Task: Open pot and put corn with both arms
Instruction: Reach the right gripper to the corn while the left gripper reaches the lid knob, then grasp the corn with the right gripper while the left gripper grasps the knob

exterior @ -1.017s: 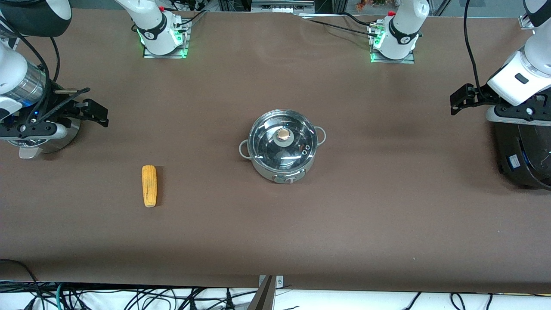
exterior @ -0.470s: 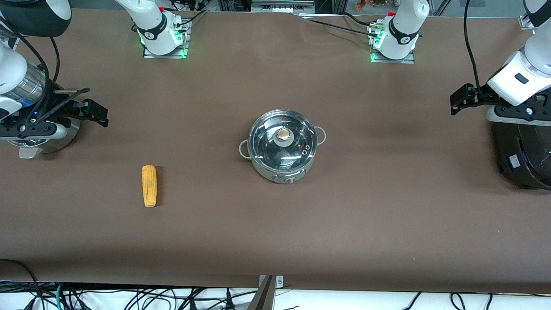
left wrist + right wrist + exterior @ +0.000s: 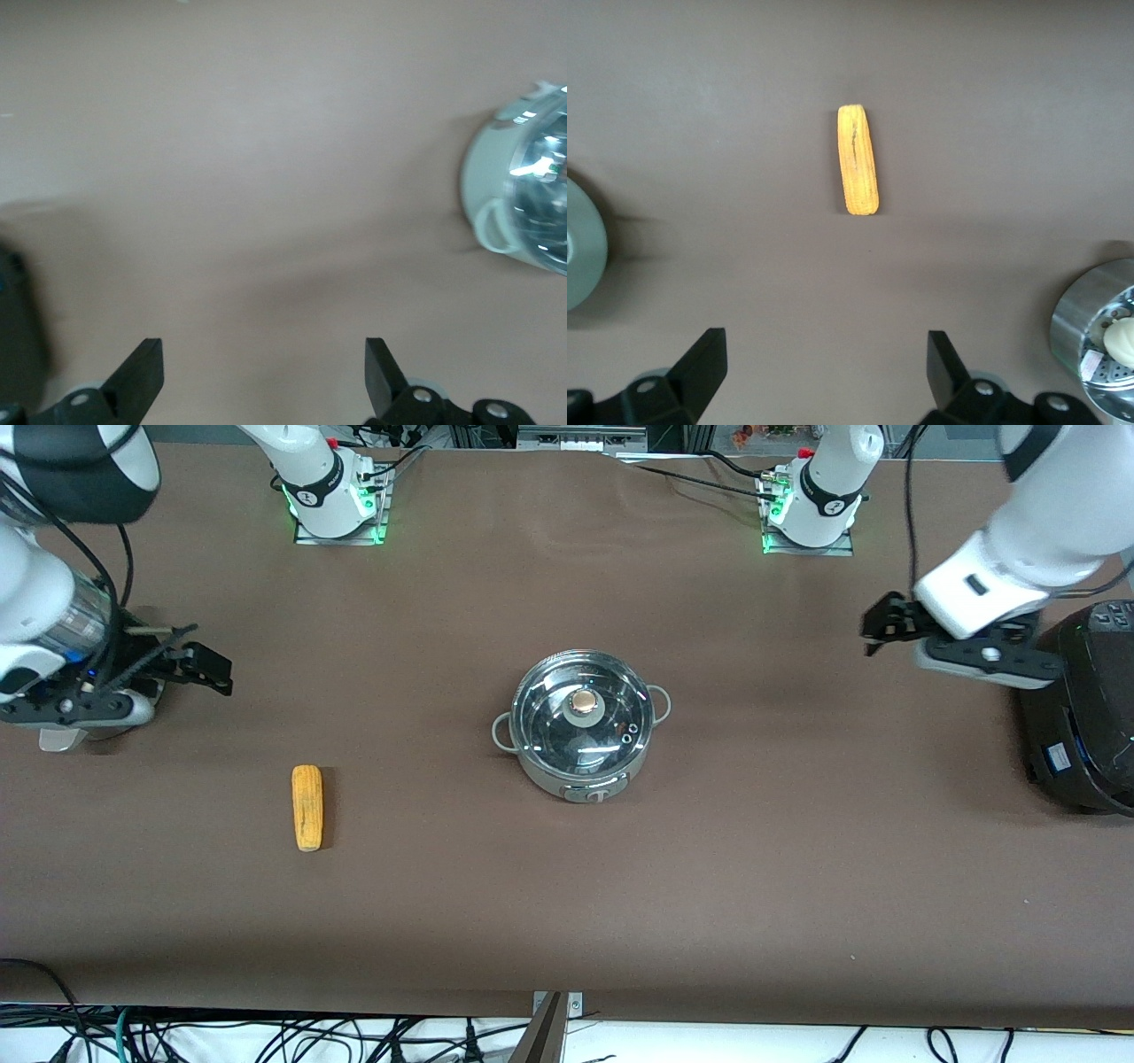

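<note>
The pot (image 3: 580,731) stands mid-table with its glass lid and tan knob (image 3: 583,702) on; its side also shows in the left wrist view (image 3: 523,208). The corn (image 3: 307,808) lies flat on the table toward the right arm's end, nearer the front camera than the pot; it also shows in the right wrist view (image 3: 858,159). My right gripper (image 3: 215,671) is open and empty in the air toward the right arm's end, apart from the corn. My left gripper (image 3: 879,631) is open and empty over bare table between the pot and the black cooker.
A big black cooker (image 3: 1076,717) stands at the left arm's end. A perforated steel steamer basket (image 3: 1090,323) with a pale bun (image 3: 1120,341) stands at the right arm's end, mostly under the right arm. Cables hang along the table's near edge.
My left arm has swung from over the black cooker toward the pot. My right gripper has shifted slightly toward the corn. The pot and the corn have not moved.
</note>
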`<state>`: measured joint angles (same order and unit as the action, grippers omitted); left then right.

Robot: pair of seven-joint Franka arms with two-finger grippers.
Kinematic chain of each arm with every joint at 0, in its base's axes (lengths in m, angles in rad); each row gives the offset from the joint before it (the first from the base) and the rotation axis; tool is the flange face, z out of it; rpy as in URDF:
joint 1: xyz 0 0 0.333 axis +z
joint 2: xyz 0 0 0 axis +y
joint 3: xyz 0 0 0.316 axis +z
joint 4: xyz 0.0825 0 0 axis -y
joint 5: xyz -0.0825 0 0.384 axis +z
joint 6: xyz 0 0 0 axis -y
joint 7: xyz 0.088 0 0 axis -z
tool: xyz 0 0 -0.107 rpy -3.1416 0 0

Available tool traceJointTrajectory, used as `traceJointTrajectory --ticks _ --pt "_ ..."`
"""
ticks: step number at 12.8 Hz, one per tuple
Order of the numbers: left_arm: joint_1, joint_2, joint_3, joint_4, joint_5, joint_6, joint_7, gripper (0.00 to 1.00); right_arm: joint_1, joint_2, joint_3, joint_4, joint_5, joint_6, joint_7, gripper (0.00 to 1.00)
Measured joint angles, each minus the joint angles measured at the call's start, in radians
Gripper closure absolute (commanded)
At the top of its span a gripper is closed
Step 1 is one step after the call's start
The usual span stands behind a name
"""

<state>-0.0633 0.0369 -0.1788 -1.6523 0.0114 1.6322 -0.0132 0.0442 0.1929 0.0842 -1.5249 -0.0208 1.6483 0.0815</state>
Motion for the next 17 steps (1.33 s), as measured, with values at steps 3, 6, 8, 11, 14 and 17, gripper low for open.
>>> traceJointTrajectory --ticks 3,6,8,11,14,17 --pt "-0.035 0.107 -0.077 0.08 -0.08 0.017 -0.165 0.0 0.003 0.138 0.007 -0.007 0.0 0.094 -0.001 0.0" --pt "-0.191 0.296 -0.088 0.222 -0.087 0.065 -0.415 0.0 0.003 0.283 0.007 -0.026 0.0 0.236 -0.032 0.0" --pt "-0.31 0.425 -0.088 0.309 -0.047 0.134 -0.624 0.0 0.003 0.341 0.006 -0.096 -0.001 0.397 -0.072 0.0" --pt "-0.404 0.533 -0.088 0.342 0.004 0.212 -0.735 0.0 0.002 0.366 0.005 -0.244 -0.002 0.638 -0.136 0.0" --pt "-0.482 0.599 -0.086 0.344 0.068 0.241 -0.75 0.0 -0.01 0.394 -0.005 -0.282 -0.003 0.712 -0.21 0.0" --pt "-0.499 0.614 -0.08 0.349 0.109 0.241 -0.758 0.0 -0.039 0.403 -0.007 -0.282 -0.003 0.727 -0.271 0.0"
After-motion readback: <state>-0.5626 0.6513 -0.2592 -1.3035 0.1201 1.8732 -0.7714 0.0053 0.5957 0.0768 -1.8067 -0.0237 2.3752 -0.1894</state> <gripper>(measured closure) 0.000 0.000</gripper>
